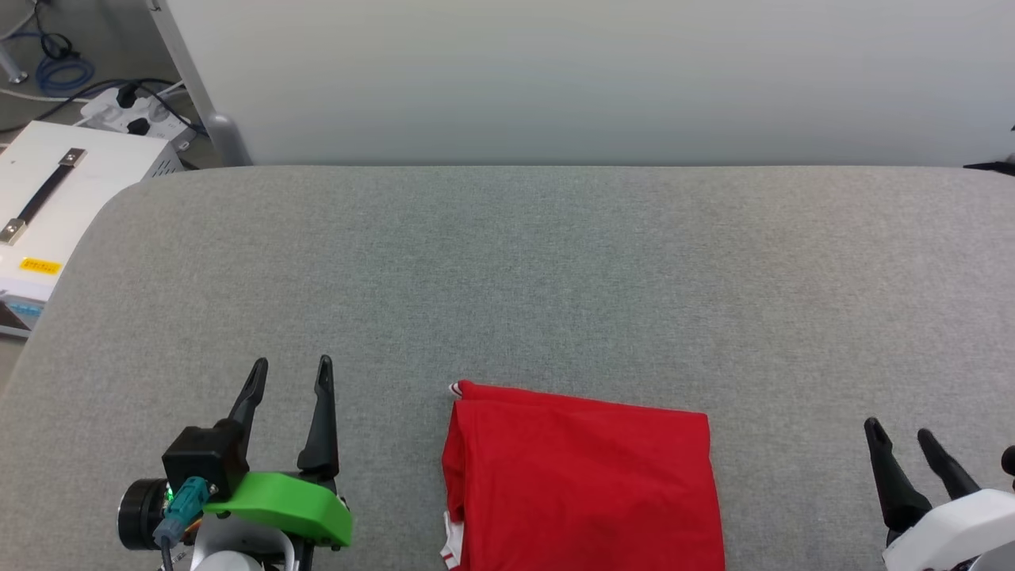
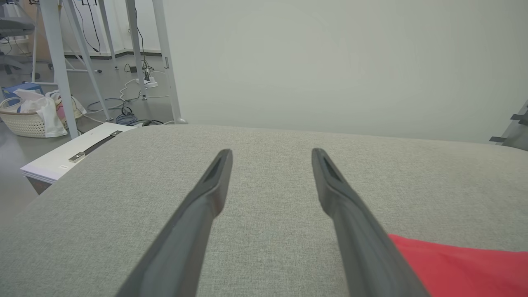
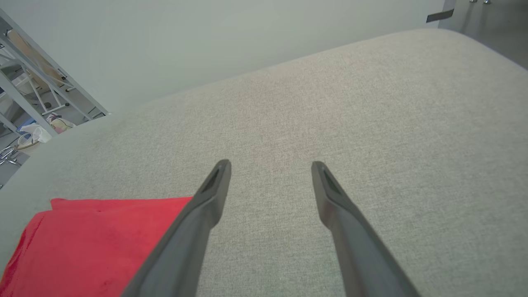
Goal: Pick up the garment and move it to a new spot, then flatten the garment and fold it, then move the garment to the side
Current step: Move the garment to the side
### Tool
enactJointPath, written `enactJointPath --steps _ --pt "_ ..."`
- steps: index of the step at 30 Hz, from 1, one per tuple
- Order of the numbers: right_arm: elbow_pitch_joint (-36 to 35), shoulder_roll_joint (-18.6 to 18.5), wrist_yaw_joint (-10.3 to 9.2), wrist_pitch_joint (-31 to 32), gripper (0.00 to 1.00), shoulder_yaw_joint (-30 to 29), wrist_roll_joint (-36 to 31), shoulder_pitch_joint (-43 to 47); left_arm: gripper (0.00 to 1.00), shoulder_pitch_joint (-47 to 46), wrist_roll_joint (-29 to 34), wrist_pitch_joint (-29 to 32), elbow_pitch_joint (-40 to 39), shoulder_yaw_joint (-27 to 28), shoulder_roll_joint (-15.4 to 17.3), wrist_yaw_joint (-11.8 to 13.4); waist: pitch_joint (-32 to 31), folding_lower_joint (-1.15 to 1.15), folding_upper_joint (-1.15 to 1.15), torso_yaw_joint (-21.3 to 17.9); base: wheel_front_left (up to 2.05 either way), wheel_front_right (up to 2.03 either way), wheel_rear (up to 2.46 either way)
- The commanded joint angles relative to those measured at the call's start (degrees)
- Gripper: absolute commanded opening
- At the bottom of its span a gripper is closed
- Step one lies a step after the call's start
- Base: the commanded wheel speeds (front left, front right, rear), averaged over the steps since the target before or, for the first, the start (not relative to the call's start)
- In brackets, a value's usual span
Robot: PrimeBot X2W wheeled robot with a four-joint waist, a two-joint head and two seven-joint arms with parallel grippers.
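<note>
The garment (image 1: pixel 583 484) lies folded into a red rectangle at the near middle of the grey padded table (image 1: pixel 555 270), with a bit of striped trim at its left edge. Its red corner shows in the left wrist view (image 2: pixel 462 264) and in the right wrist view (image 3: pixel 95 243). My left gripper (image 1: pixel 289 369) stands open to the garment's left, apart from it, nothing between its fingers. My right gripper (image 1: pixel 900 432) stands open to the garment's right, also holding nothing. In each wrist view the two dark fingers are spread over bare cloth (image 2: pixel 270 153) (image 3: pixel 270 165).
A white case (image 1: pixel 55 198) with a dark strap sits off the table's left edge, with cables and a power strip (image 1: pixel 135 111) on the floor behind it. A pale wall (image 1: pixel 595 79) runs along the table's far edge. A laundry basket (image 2: pixel 29 117) stands on the floor far left.
</note>
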Motion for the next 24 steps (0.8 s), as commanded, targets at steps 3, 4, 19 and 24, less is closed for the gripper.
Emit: enactJointPath --steps 3,4,19,24 --pt "3.9 -1.8 0.01 5.4 1.00 0.1 7.1 -0.6 1.00 -1.7 0.8 -0.3 -0.4 0.2 -0.6 0.3 2.2 0.00 0.00 1.7 0.00 0.00 0.00" --pt "4.6 -2.1 0.01 7.1 1.00 0.6 9.3 -0.9 1.00 -1.9 1.0 -0.3 -0.6 0.3 -0.7 0.2 2.6 0.00 0.00 2.0 0.00 0.00 0.00" --pt "14.7 -6.0 0.01 24.7 1.00 14.4 27.4 -7.4 1.00 -5.7 3.5 -0.3 -1.0 1.7 -4.4 -2.2 9.6 0.00 0.00 7.3 0.00 0.00 0.00" --pt "18.5 -5.8 0.01 27.8 1.00 17.3 28.2 -8.5 1.00 -5.9 4.3 -0.3 -0.5 2.8 -5.6 -3.1 10.7 0.00 0.00 8.1 0.00 0.00 0.00"
